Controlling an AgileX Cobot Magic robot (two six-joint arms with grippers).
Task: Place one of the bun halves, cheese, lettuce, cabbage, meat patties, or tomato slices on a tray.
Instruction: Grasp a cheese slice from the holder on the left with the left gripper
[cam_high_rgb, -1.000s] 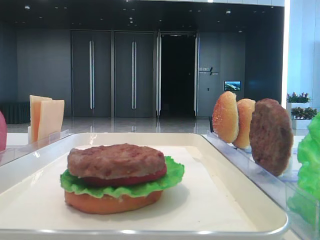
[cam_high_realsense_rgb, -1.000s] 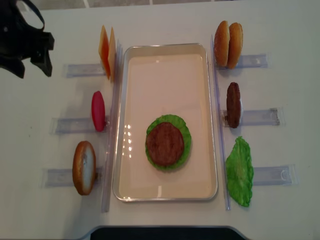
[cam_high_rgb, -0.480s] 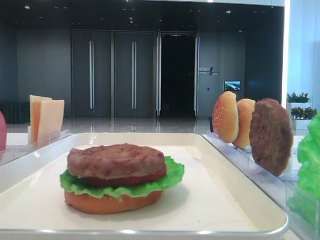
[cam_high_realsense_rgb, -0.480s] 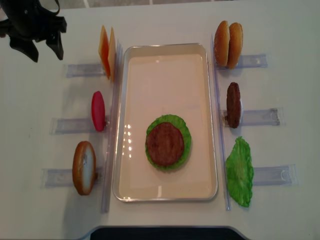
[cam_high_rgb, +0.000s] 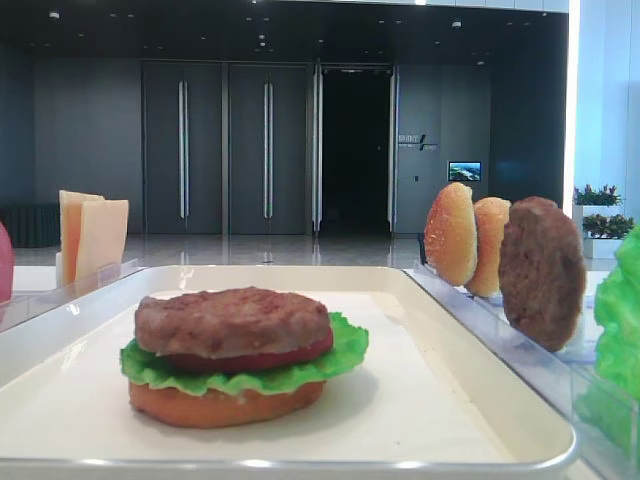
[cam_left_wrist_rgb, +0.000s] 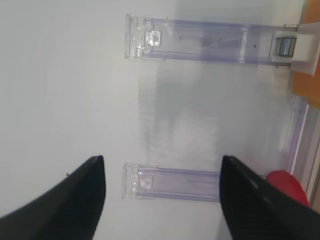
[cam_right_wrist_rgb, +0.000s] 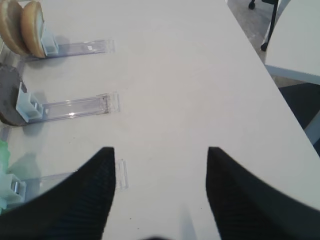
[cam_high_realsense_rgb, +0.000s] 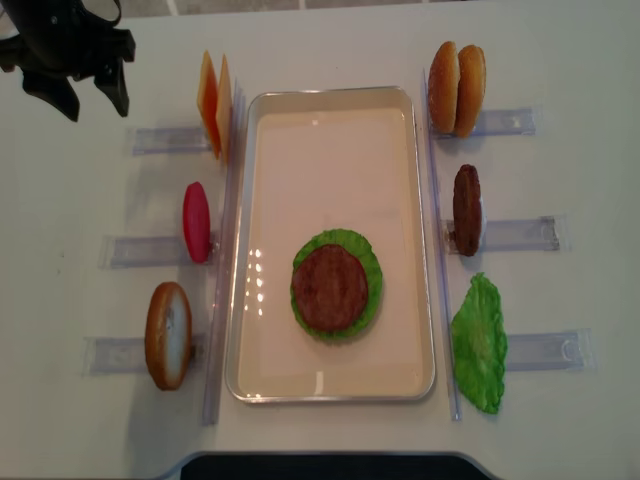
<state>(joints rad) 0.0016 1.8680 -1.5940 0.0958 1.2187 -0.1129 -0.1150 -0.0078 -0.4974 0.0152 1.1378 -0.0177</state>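
The white tray (cam_high_realsense_rgb: 240, 250) holds a stack: bun half (cam_high_rgb: 225, 405), lettuce (cam_high_realsense_rgb: 365, 255), tomato slice (cam_high_rgb: 300, 355) and meat patty (cam_high_realsense_rgb: 330, 288) on top. Two cheese slices (cam_high_realsense_rgb: 215, 105), a tomato slice (cam_high_realsense_rgb: 196, 222) and a bun half (cam_high_realsense_rgb: 168, 335) stand in racks left of the tray. On its right are two bun halves (cam_high_realsense_rgb: 457, 88), a patty (cam_high_realsense_rgb: 466, 210) and lettuce (cam_high_realsense_rgb: 480, 345). My left gripper (cam_high_realsense_rgb: 93, 103) hangs open and empty, left of the cheese. My right gripper (cam_right_wrist_rgb: 161, 150) is open over bare table.
Clear plastic racks (cam_high_realsense_rgb: 165, 140) lie on the white table on both sides of the tray. In the left wrist view one rack (cam_left_wrist_rgb: 170, 182) lies under the open fingers (cam_left_wrist_rgb: 95, 170). The table's right edge (cam_right_wrist_rgb: 260, 65) shows in the right wrist view.
My left gripper moved right and slightly toward the table's far edge, closer to the cheese rack, and is still moving. Nothing else moved.
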